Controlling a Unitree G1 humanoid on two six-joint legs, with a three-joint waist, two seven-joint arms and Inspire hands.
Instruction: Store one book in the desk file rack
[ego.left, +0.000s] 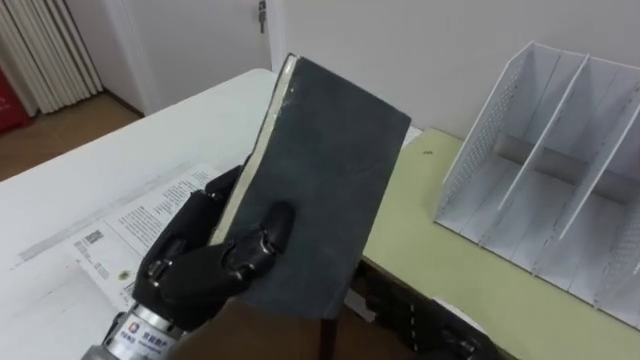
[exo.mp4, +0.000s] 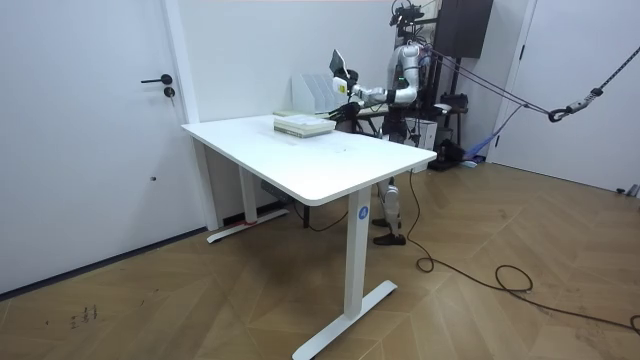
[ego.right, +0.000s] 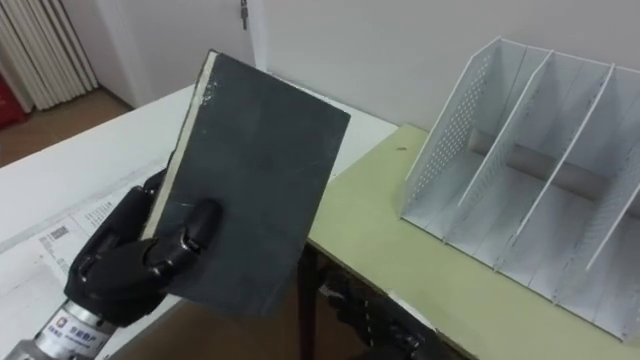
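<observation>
Holding: dark grey book (ego.left: 320, 170), tilted, left hand (ego.left: 195, 268) curled round its lower end. Risk, we judge: bk slips, or clips a file rack (ego.left: 490, 130) divider.

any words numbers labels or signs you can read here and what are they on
Nothing can be quoted as it reads.
printed sheet on the white table: lines of print and a small square code, too small to read.
wrist label below the left hand: blurred, unreadable.
round blue sticker on the table leg: too small to read.
book: plain dark cover, no text.
file rack: no text.
</observation>
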